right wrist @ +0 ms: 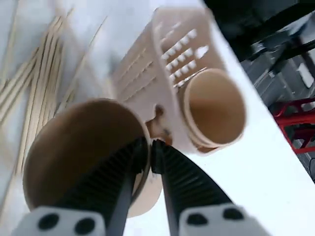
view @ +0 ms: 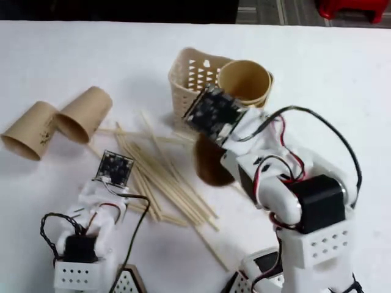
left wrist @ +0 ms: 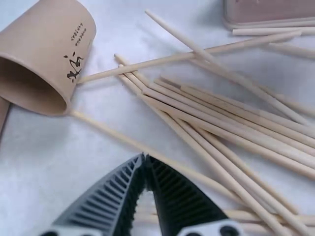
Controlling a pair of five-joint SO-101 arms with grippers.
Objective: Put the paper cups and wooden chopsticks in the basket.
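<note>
My right gripper (right wrist: 147,146) is shut on the rim of a brown paper cup (right wrist: 74,152), held just above the table in front of the basket (view: 190,74). The cream basket (right wrist: 165,64) holds stacked paper cups (view: 244,82) at its opening. Two more paper cups (view: 30,131) (view: 85,113) lie on their sides at the left. Wooden chopsticks (view: 162,177) lie scattered across the middle. My left gripper (left wrist: 146,158) is shut with nothing in it, its tips just over one chopstick (left wrist: 147,150), near the lying cup (left wrist: 44,59).
The table's (view: 342,79) far edge runs along the top of the high view, with a red stool (view: 354,9) beyond it. Cables (view: 311,119) loop off the right arm. Bare tabletop lies right of the basket.
</note>
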